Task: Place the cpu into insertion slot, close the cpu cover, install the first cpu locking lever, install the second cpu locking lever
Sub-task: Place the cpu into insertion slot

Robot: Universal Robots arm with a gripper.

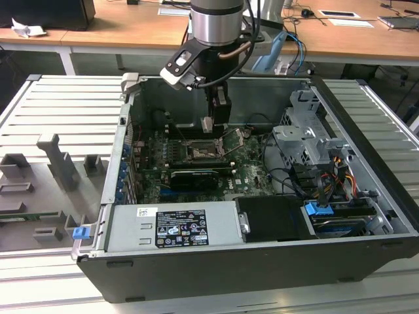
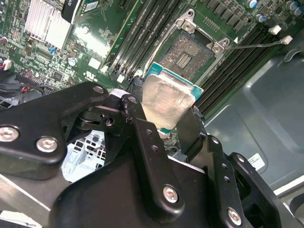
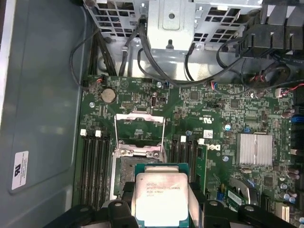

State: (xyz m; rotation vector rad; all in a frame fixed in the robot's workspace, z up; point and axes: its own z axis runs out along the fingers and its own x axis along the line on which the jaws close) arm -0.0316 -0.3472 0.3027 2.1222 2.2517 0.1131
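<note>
Exterior view shows the arm (image 1: 216, 26) down inside the open computer case (image 1: 275, 261), over the motherboard (image 1: 252, 171). In the second wrist view the gripper (image 2: 164, 114) clamps the cpu (image 2: 168, 97) by its edges, close to the insertion slot (image 2: 185, 54); the cpu cover (image 3: 140, 116) seems swung open.

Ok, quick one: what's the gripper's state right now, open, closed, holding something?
The gripper: closed on the cpu, held above the insertion slot, not yet seated.
</note>
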